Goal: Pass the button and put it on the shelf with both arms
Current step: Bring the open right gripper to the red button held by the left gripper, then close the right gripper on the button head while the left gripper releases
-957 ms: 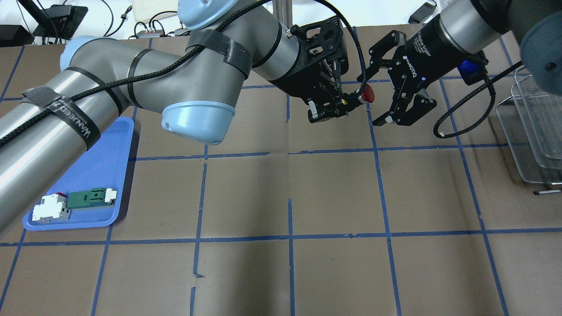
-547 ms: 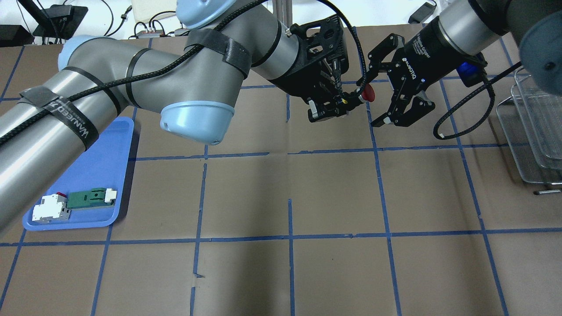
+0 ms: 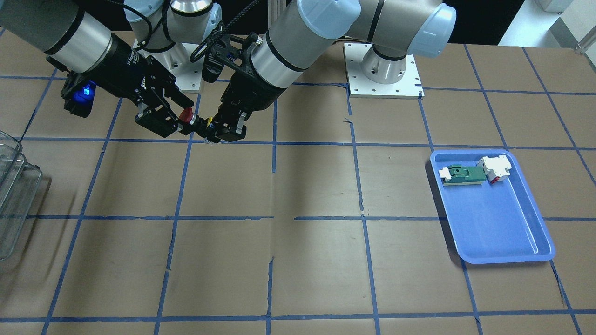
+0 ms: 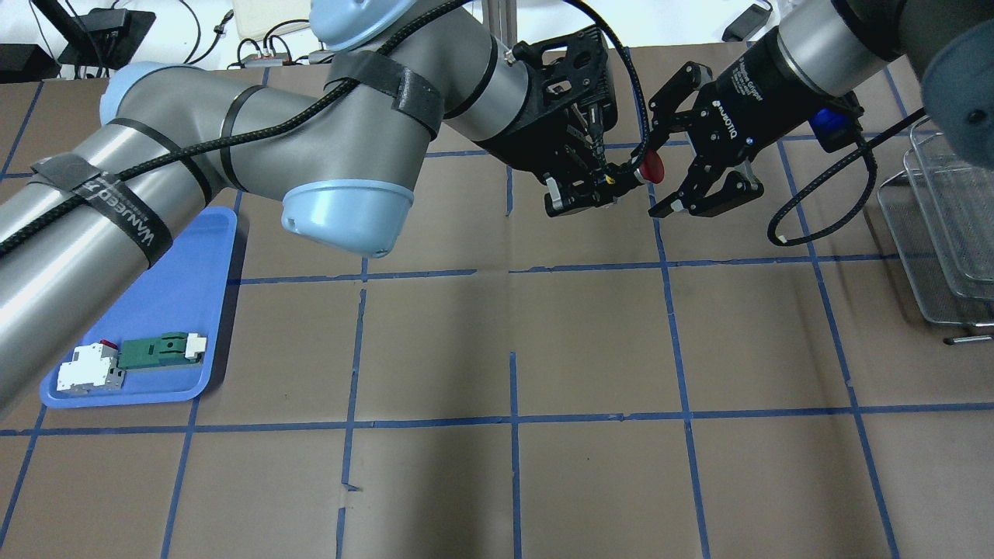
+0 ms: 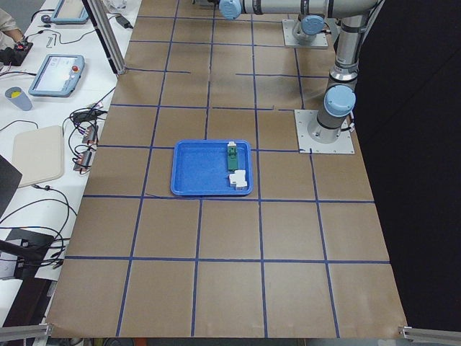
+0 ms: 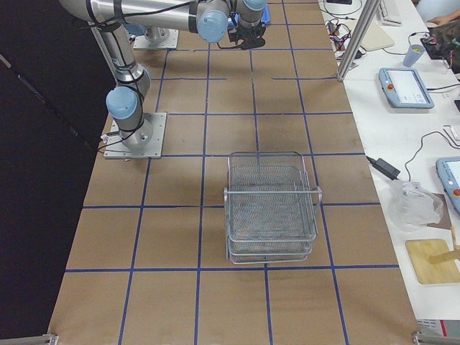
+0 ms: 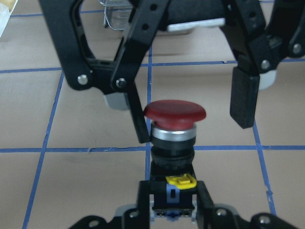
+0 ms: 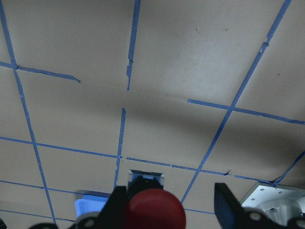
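Since the earlier overhead frames the right pincer (image 4: 651, 178) has edged in toward the button (image 4: 651, 165); its jaws are spread and now straddle the red cap. The left pincer (image 4: 602, 185) clamps the button's black body, holding it in the air above the worktop (image 4: 590, 334).

Seen from the front, the cap sits between the right pincer's jaws, with the left pincer at the button's base end.

The right-side view shows the wire-mesh shelf (image 6: 272, 208) well apart from the button.

At the left wrist, one of the right pincer's fingers (image 7: 244, 98) stands apart from the cap. The other is just beside it, and contact cannot be told.

At the right wrist, the cap lies between the spread jaws.

The likely risk is the rounded cap slipping as those jaws close, or the left pincer letting go too soon, dropping the button.
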